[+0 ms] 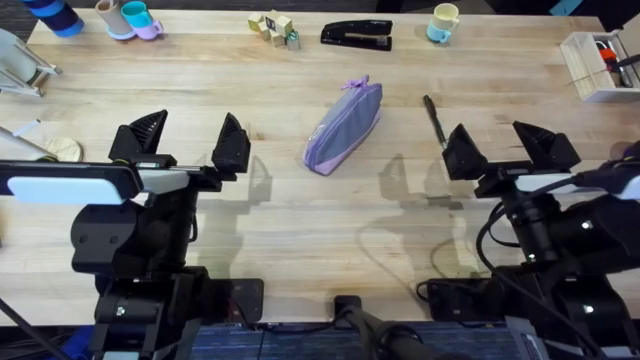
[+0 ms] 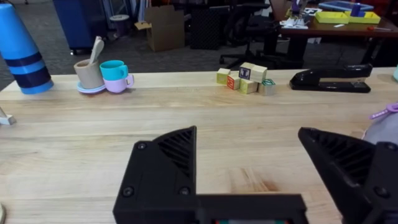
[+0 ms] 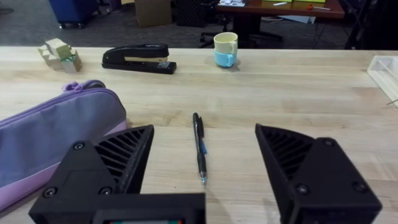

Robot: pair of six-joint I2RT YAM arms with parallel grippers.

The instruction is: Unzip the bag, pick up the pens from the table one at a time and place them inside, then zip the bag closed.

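the bag (image 1: 345, 125) lay zipped at centre frame on the table (image 1: 300, 230), tufted end toward the top, the pen (image 1: 434, 120) just right of it. both grippers, left (image 1: 190, 142) and right (image 1: 510, 146), hovered low in frame with fingers wide apart, holding nothing. unzipping likely wants one gripper pinning the bag's lower end while the other pinches the pull and draws straight along the zip.

Office or lab workspace: office chairs (image 2: 245, 28), cardboard box (image 2: 165, 26), cluttered desk (image 3: 277, 7) behind wooden table (image 2: 205, 118)
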